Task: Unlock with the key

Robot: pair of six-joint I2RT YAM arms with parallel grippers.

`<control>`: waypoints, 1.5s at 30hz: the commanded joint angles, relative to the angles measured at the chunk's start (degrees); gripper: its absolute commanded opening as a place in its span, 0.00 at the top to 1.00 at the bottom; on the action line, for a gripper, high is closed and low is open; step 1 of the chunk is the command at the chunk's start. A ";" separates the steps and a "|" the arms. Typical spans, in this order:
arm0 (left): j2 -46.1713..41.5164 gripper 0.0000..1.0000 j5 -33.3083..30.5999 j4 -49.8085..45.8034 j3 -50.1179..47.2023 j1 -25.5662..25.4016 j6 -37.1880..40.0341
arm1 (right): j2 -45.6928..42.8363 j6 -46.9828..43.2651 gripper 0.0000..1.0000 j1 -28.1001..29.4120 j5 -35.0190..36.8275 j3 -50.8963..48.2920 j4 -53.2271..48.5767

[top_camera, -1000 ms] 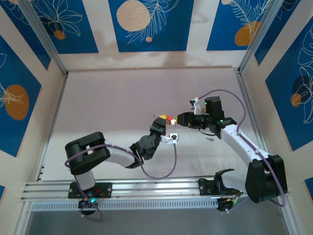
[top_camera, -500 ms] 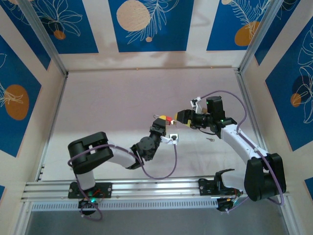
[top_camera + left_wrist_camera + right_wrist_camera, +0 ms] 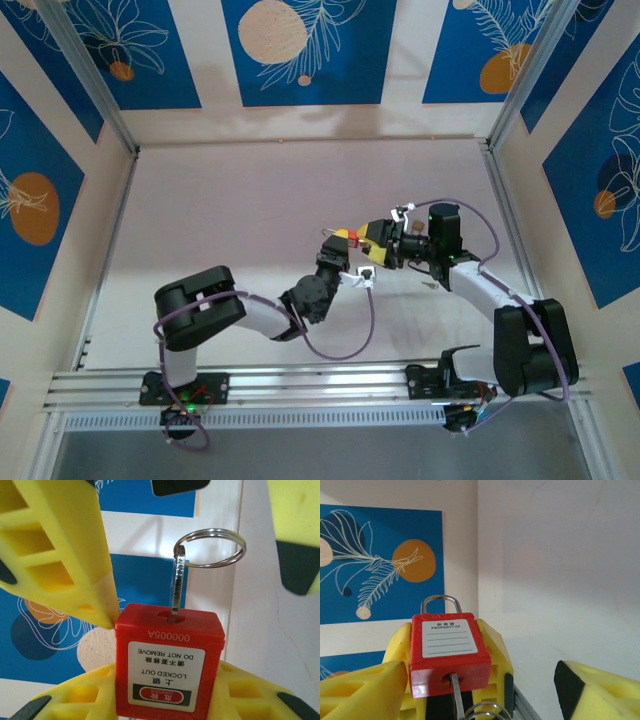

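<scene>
My left gripper (image 3: 167,692) is shut on the red padlock (image 3: 167,665), one yellow finger on each side of its body, and holds it above the table. The silvery key (image 3: 177,587) stands in the keyhole, its wire ring (image 3: 212,547) hanging free. My right gripper (image 3: 480,702) is open, with its yellow fingers (image 3: 360,695) wide apart on either side of the key (image 3: 456,695) and touching nothing. The padlock (image 3: 449,650) shows a white label, and its shackle (image 3: 440,602) is down. From above, the two grippers meet at the padlock (image 3: 352,240) mid-table.
A small metal piece (image 3: 430,285) lies on the table near the right forearm. Blue-patterned walls enclose the table on three sides. An aluminium rail (image 3: 300,385) runs along the near edge. Purple cables loop off both arms.
The right gripper's jaws have spread wide and no longer pinch the key. The right wrist has turned and drawn closer to the padlock. The left arm has shifted slightly right, still holding the padlock.
</scene>
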 commanded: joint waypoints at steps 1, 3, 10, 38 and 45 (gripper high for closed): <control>1.08 1.00 -0.47 3.41 1.71 -1.07 -0.16 | 1.56 6.28 0.22 -0.31 -3.79 -1.47 8.42; 1.31 1.00 -0.69 3.36 1.97 -1.26 -0.03 | 2.46 8.15 0.23 -0.19 -4.25 -1.82 11.18; 1.85 1.00 -1.13 3.40 2.63 -1.56 0.34 | 6.10 15.11 0.42 0.52 -5.74 -3.22 21.72; 4.59 0.79 -1.95 3.40 4.84 -1.48 -0.17 | 3.09 12.28 0.80 0.93 -3.71 -1.12 13.92; -0.83 0.22 -1.67 0.43 0.38 -1.48 -4.96 | 2.30 7.42 0.84 -2.79 -4.71 1.62 7.46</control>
